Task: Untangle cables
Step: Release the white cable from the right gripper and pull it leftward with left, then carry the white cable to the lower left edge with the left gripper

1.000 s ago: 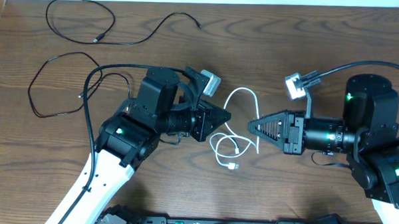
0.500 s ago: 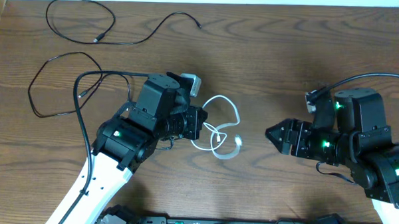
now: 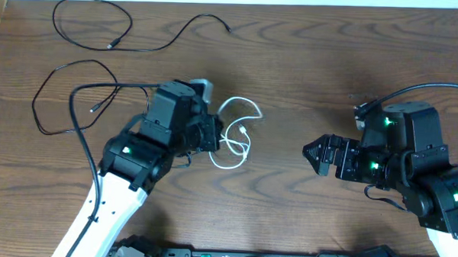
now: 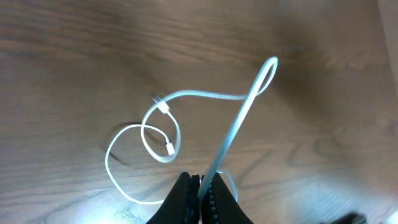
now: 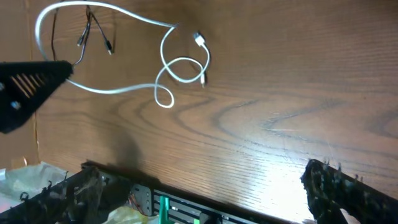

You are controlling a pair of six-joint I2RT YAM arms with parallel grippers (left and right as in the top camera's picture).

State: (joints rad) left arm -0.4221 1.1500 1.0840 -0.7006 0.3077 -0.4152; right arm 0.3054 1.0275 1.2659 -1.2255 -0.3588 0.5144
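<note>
white cable [image 4: 239, 118] was clamped in left gripper [image 4: 200, 185]; right gripper [image 3: 314, 153] was spread, empty. carrying the cable left judged in hand; cable to be laid down at left next.

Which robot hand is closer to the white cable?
Left. The left gripper has its jaws shut on a strand of the white cable. The right gripper sits off to the cable's right, jaws open, not touching it.

Our left arm [image 3: 168, 122] and right arm [image 3: 415, 146] wear black housings with small green lights [image 3: 125, 150]; the left has a white lower link [image 3: 108, 208], and thick black cords [image 3: 82, 139] trail from both
</note>
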